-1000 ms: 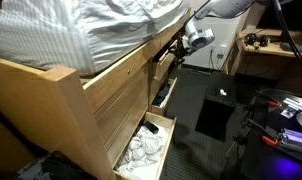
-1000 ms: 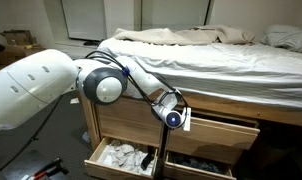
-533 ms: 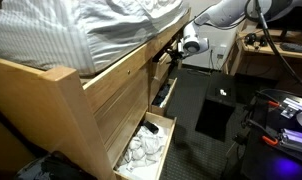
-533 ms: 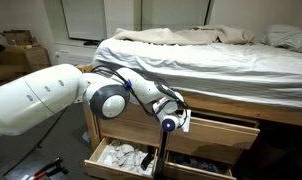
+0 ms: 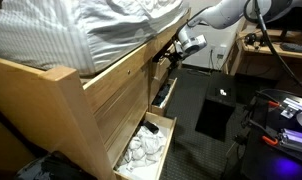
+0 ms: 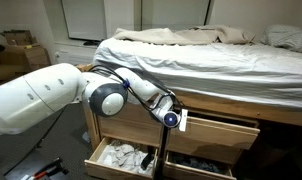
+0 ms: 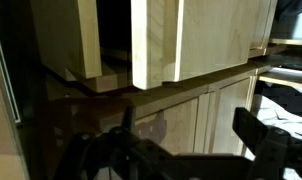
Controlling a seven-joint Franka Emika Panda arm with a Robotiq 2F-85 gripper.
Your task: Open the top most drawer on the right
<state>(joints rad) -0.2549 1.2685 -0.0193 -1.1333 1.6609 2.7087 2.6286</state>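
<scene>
The top drawer (image 6: 223, 128) runs along just beside the gripper (image 6: 172, 119), directly under the bed (image 6: 241, 80). Its front stands a little proud of the frame, so it looks partly drawn out. The gripper sits at the drawer's near end, by the seam with the next column of drawers. In the wrist view its fingers (image 7: 256, 135) are spread wide with nothing held between them, and pale wood lies close ahead. Whether a finger is hooked behind the drawer's edge is hard to tell. Below the gripper a lower drawer (image 6: 199, 164) hangs open, and down to the other side an open drawer of white cloth (image 6: 121, 157). The step in hand appears to be getting purchase on the edge. Next comes a straight, level pull outward along the drawer's run.
</scene>
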